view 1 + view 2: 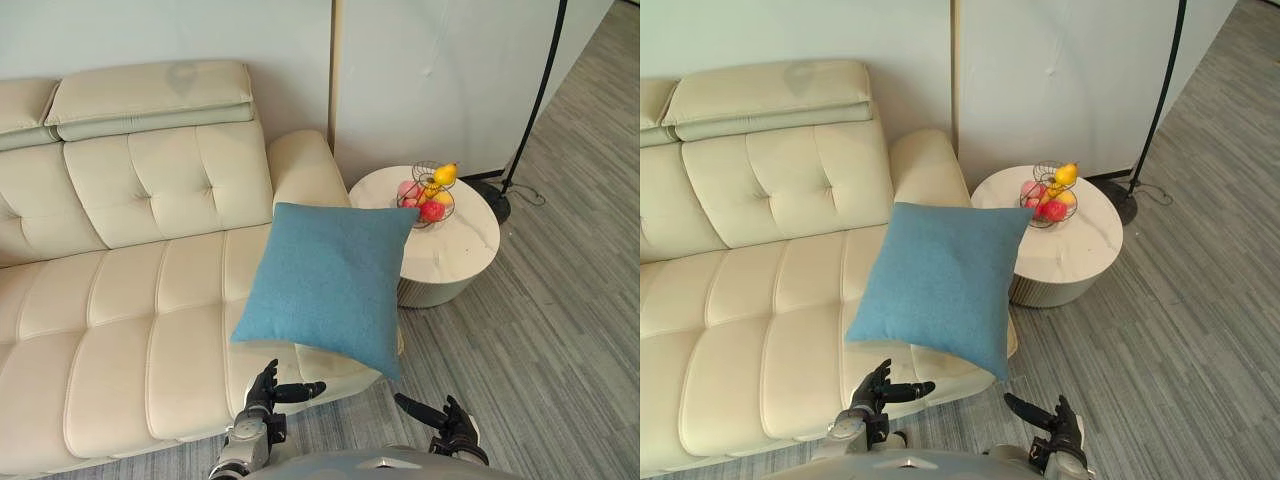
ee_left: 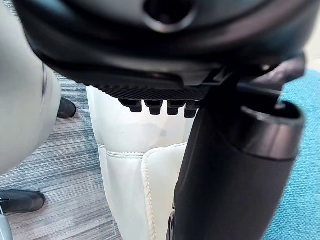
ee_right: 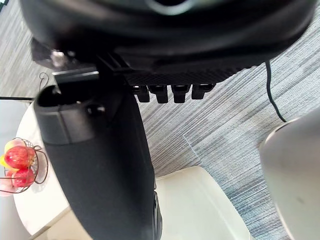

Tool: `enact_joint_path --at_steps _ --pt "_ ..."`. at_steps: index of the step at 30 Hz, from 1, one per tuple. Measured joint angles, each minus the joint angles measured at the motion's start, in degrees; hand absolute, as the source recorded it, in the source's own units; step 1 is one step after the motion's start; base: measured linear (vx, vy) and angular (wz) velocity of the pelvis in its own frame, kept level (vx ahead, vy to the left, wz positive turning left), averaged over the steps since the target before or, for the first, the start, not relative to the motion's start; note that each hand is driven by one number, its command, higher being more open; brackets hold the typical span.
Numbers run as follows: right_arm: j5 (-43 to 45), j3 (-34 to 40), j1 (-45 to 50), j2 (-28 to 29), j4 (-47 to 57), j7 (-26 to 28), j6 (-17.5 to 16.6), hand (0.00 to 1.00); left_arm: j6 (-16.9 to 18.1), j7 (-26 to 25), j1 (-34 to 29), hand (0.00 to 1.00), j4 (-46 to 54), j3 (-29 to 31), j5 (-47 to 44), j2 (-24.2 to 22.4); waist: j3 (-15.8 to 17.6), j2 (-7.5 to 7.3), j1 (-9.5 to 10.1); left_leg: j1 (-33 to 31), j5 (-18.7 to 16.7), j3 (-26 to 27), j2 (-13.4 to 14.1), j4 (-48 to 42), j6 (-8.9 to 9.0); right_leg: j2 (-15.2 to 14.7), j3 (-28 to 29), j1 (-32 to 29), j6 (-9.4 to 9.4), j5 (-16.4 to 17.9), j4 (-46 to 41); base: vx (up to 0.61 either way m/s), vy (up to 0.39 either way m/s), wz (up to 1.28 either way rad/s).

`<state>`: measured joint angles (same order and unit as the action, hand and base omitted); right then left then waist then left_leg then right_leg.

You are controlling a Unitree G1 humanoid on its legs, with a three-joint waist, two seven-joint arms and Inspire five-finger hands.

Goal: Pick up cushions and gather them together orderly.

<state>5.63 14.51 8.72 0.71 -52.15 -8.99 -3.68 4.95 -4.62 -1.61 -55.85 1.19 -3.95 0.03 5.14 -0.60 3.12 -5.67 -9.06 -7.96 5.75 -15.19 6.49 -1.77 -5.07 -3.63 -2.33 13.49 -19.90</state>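
One cushion is all I can count, so "gather them together" hasn't got much to work with yet. The blue cushion (image 1: 330, 285) lies flat-ish on the right end of the cream sofa (image 1: 130, 310), next to the armrest, with its lower corner poking out past the front edge of the seat. Nothing is holding it.

Both hands hang low in front of the sofa. The left hand (image 1: 265, 388) is just below the cushion's near edge, and the right hand (image 1: 452, 425) is off to the side over the floor. Each has its fingers loose and its thumb sticking out, with nothing in it. My read: the task is basically at the start, with the pickup not done and the tidy placing to come.

Rest of the headcount: one round side table (image 1: 465, 245), one wire fruit basket (image 1: 430, 195) on it holding a few red and yellow fruits (too bunched to count), and one floor lamp (image 1: 535, 100).
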Motion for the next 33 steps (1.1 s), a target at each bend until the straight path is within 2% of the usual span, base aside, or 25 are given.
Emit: enact_joint_path --at_steps 4,9,11,15,19,24,33 --pt "0.0 -0.5 -0.3 0.8 0.0 0.0 0.0 1.00 0.0 0.0 -0.1 1.00 -0.1 -0.1 0.0 0.0 -0.7 -1.15 -0.03 1.3 1.0 0.7 -0.1 1.7 -0.29 -0.6 -0.6 2.3 -0.08 -0.7 3.0 0.06 0.007 0.08" --pt "-0.7 -1.3 -0.2 0.9 1.1 -0.5 0.0 1.00 0.0 -0.3 -0.2 1.00 -0.1 0.0 0.0 1.1 -0.9 -0.97 -0.05 3.8 3.1 1.4 -0.5 5.0 -0.60 -1.1 -0.8 4.9 -0.31 -3.0 6.7 -0.01 0.041 0.01" --pt "-1.6 -2.3 0.3 0.6 3.7 -0.8 0.1 1.00 -0.1 -0.4 -0.3 1.00 -0.1 0.0 0.0 1.9 -1.0 -0.79 -0.21 3.8 4.1 1.5 -0.6 6.2 -0.82 -1.2 -0.8 4.7 -0.22 -3.5 7.3 -0.08 0.017 0.00" --pt "-3.9 -2.3 2.4 -1.8 15.5 -0.9 0.3 1.00 -0.1 -0.6 -1.1 1.00 1.6 0.6 -0.1 5.2 -1.2 -0.40 -0.39 4.7 5.7 1.6 -1.0 9.1 -1.14 -1.7 -1.0 4.4 -0.20 -4.1 7.4 -0.14 0.023 0.06" --pt "-4.4 -2.0 3.9 -4.8 26.8 -0.6 -0.3 1.00 -0.1 -1.0 -3.0 1.00 5.3 5.1 -0.9 8.2 -1.3 -0.46 -0.41 4.6 6.9 2.6 -1.3 11.1 -1.76 -2.1 -0.4 3.5 -0.56 -5.0 7.7 -0.15 0.029 -0.04" --pt "-4.4 -1.9 5.4 -5.1 30.6 0.7 -0.9 1.00 -0.1 -1.3 -4.6 1.00 8.1 8.6 -2.8 9.1 -1.7 -0.36 -0.44 4.6 7.4 2.7 -1.8 12.1 -1.51 -2.4 -0.3 3.4 -0.81 -5.4 8.7 -0.02 0.012 0.00" --pt "-4.4 -2.3 5.8 -5.2 38.4 2.7 -1.5 1.00 0.1 -1.9 -5.9 1.00 17.9 8.8 -3.5 9.1 -2.0 0.28 -0.45 4.7 7.3 3.1 -2.1 12.1 -1.63 -2.4 0.2 3.7 -0.94 -5.5 9.7 0.07 0.011 -0.02"
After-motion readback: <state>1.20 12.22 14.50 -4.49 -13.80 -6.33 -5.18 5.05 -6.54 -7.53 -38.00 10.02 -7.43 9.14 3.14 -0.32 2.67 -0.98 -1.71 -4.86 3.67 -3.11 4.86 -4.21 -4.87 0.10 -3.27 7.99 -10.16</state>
